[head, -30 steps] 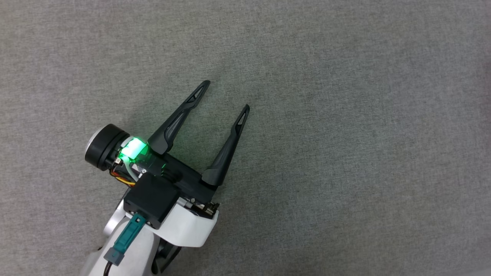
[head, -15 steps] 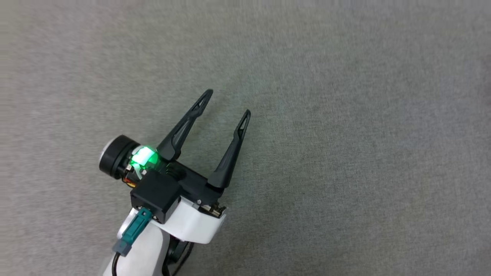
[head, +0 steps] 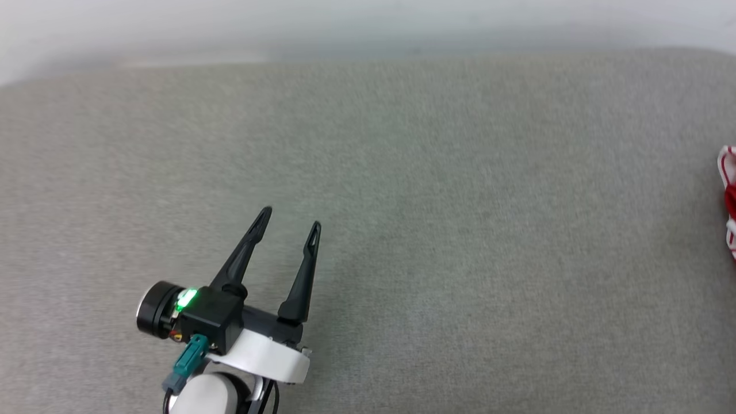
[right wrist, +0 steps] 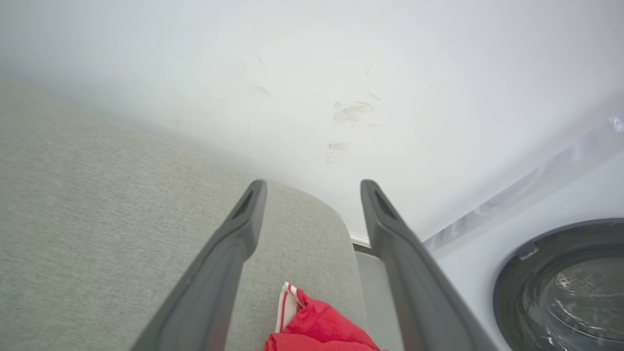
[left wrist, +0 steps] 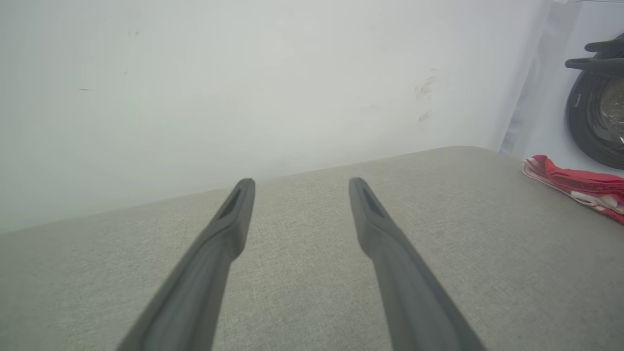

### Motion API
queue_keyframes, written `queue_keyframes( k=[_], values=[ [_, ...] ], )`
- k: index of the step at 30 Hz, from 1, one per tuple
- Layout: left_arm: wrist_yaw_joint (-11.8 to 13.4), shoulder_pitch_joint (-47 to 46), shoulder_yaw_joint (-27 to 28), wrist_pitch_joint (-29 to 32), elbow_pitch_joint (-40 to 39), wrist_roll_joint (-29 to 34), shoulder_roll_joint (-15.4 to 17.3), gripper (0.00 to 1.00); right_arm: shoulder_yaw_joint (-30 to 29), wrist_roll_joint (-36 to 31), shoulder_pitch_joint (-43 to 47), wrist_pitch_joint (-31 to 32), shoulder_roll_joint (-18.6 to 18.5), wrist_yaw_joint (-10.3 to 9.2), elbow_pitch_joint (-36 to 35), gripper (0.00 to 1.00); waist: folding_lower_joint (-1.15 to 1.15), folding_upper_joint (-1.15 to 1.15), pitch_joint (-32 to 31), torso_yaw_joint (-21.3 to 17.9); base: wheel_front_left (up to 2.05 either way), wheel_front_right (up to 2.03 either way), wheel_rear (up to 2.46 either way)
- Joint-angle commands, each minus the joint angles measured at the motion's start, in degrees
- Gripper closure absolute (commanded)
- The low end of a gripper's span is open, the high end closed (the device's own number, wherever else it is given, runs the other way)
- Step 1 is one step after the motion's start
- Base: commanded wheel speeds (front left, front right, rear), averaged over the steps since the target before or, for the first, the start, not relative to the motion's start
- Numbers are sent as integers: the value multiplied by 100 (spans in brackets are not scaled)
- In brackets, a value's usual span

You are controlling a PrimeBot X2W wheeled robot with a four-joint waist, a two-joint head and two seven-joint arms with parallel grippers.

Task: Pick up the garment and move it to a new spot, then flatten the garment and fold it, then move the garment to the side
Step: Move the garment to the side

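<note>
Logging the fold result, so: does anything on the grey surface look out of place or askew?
Nothing spilled or damaged. The garment lies at the right end of the grey surface, very near its edge, red layers slightly rumpled.

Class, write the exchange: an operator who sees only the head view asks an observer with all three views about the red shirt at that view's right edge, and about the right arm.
Operator: Is that red sliver the whole shirt?
Observer: No. The left wrist view shows more of the shirt, lying in a low heap near the end of the grey cushion.
Operator: Where is the right gripper?
Observer: In its own wrist view the right gripper is open, and the shirt shows low between its fingers.
</note>
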Motion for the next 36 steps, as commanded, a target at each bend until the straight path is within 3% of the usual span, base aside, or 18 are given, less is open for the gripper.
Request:
queue_keyframes(
  k=[1, 14, 22, 27, 36],
  values=[
    [-9, 98, 40, -12, 25, -4, -15, 0, -76, 107, 226, -105, 136, -10, -205, 0, 1, 0, -353, 208, 0, 0, 0],
    [-74, 679, 565, -12, 82, -86, -180, 0, -544, 752, 2372, -897, 1707, -9, -2068, 0, 1, 0, -989, 510, 0, 0, 0],
    [-115, 953, 613, -12, 272, -9, -264, 0, -470, 889, 3299, -1567, 2428, -8, -2046, 0, 1, 0, -1055, 621, 0, 0, 0],
    [-135, 997, 641, -12, 430, 19, -303, 0, -443, 722, 3511, -1786, 2677, -8, -1933, 0, 1, 0, -1071, 624, 0, 0, 0],
    [-158, 925, 752, -12, 439, 67, -351, 0, -351, 668, 3416, -1871, 2791, -8, -1738, 0, 1, 0, -1119, 582, 0, 0, 0]
  ],
)
